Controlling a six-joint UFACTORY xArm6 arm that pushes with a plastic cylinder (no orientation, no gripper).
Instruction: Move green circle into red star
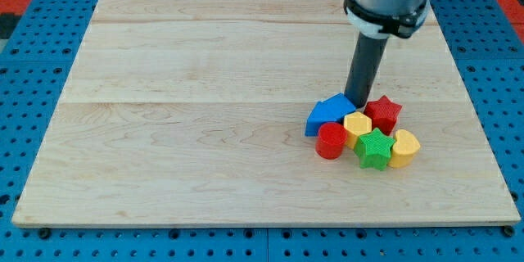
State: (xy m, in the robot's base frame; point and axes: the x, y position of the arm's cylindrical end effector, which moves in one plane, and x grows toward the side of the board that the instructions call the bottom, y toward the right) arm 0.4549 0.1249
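Standing at the back of a tight cluster of blocks, the tip [358,103] of the straight dark rod sits in the notch between the blue angular wooden block [327,113] and the red star-shaped block [383,113], close to both. Whether it touches either cannot be told. The arm carries no fingers, so nothing opens or clamps; it can only push.

Just in front of the tip lies a yellow hexagonal block [358,124], with a red cylinder [331,141] at the view's left. No green circle can be made out. The only green piece in sight is a green star-shaped block [375,149] at the cluster's bottom edge, touching the yellow hexagon and a second yellow block [404,147], and just below the red star.

These pieces look small, light and rigid, and would likely slide easily on the smooth pale wooden table [205,131]. A push would probably best meet the green circle's side opposite the red star, though packed neighbours may shift too.
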